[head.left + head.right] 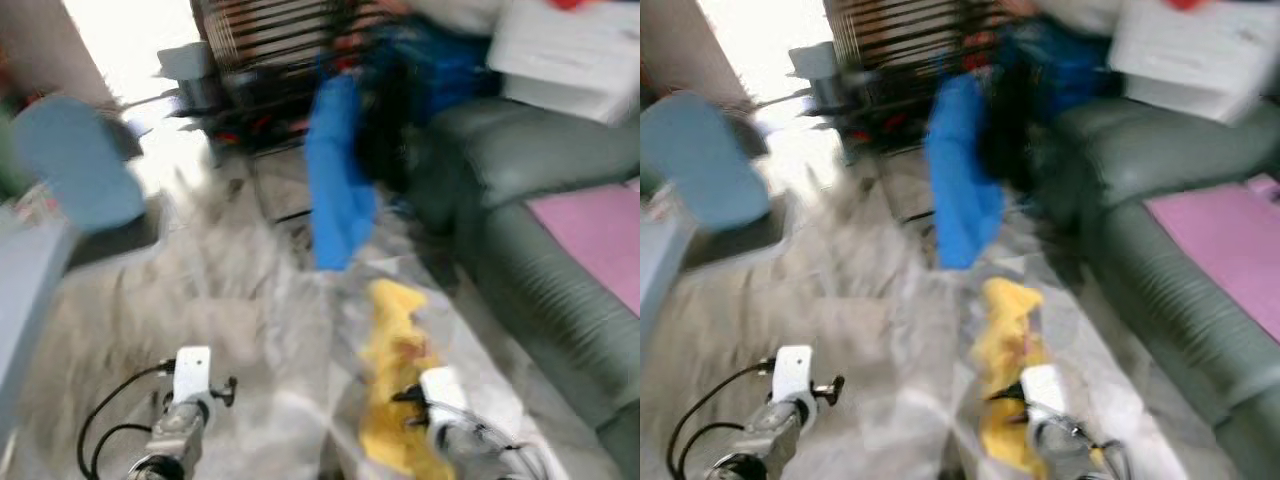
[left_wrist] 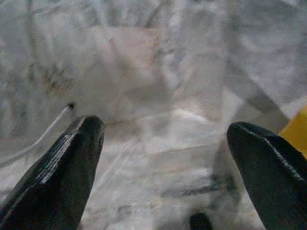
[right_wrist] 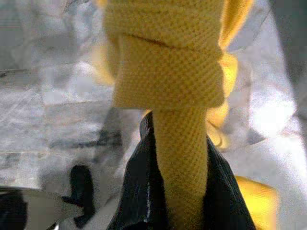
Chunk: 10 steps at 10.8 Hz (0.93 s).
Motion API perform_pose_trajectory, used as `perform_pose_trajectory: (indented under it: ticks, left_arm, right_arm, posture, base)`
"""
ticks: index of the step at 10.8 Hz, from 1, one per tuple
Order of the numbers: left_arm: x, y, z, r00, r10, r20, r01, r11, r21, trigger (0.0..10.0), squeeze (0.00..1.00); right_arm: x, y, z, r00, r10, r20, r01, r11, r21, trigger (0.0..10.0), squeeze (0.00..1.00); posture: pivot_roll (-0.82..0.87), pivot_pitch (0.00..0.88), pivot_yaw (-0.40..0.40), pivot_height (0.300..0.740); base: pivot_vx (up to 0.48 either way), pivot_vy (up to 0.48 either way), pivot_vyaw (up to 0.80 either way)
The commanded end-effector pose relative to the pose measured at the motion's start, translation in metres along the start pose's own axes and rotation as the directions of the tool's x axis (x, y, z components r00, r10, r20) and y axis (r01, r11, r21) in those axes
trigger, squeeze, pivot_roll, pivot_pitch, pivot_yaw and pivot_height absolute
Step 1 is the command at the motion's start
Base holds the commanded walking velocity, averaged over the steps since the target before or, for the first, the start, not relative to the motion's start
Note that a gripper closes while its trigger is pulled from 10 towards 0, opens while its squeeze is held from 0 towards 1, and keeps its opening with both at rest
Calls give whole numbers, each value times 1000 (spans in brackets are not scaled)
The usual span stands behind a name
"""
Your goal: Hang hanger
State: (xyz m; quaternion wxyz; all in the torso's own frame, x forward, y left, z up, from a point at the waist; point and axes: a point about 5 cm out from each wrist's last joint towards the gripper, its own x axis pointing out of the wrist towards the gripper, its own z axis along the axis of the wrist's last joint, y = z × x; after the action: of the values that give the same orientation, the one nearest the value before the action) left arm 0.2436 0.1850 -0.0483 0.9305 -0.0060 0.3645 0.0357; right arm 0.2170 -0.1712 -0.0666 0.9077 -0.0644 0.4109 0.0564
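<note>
Both arms sit lowest in our head views, over a pale marbled floor (image 1: 250,330). Our right gripper (image 3: 180,158) is clamped on a yellow mesh garment (image 3: 168,62); in the right wrist view the fabric runs between the two black fingers (image 3: 139,187) and bunches in folds just beyond their tips. In the head views the same yellow garment (image 1: 395,380) hangs in front of our right arm, near the foot of the sofa. Whether a hanger is inside the fabric we cannot tell.

Our left gripper (image 2: 165,143) is spread wide, with nothing between its fingers (image 2: 72,163), and it hangs above bare floor.

Farther ahead, a blue cloth (image 1: 340,180) hangs down against dark items beside a grey-green sofa (image 1: 540,250). A pink sheet (image 1: 595,235) lies on the sofa seat, and a white box (image 1: 570,60) sits at the sofa's back edge. A blue-grey rounded object (image 1: 80,160) stands at the left. Head views are motion-blurred.
</note>
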Motion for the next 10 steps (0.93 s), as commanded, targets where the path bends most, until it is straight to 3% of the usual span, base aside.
perform_pose_trajectory:
  ticks: [1, 2, 5, 8, 10]
  left_arm:
    - [0, 0, -3, 1000, 11, -25, -12, 1000, -15, 10000, 0]
    - [-1, 0, -14, 995, 19, -103, -28, 996, -83, 10000, 0]
    - [-4, 7, -24, 988, 47, -146, -57, 996, -62, 10000, 0]
    - [-9, 15, -36, 982, 77, -171, -87, 995, -54, 10000, 0]
    - [-13, 25, -46, 975, 121, -184, -141, 985, -103, 10000, 0]
  right_arm:
    - [2, 0, 12, 999, 15, 38, -14, 1000, -22, 10000, 0]
    - [3, 3, 12, 1000, 19, 15, -19, 1000, -22, 10000, 0]
    - [5, 10, 20, 998, 56, 20, -55, 998, -29, 10000, 0]
    - [6, 15, 24, 996, 86, 10, -85, 994, -69, 10000, 0]
    - [8, 22, 33, 992, 123, 3, -121, 980, -160, 10000, 0]
  posture:
    - [-286, 0, 161, 740]
    - [-285, 0, 160, 740]
    - [-235, 0, 118, 740]
    - [-165, 0, 59, 740]
    - [-109, 0, 14, 740]
  base:
    - [251, 0, 0]
    - [0, 0, 0]
    - [0, 0, 0]
    - [0, 0, 644]
    - [0, 0, 0]
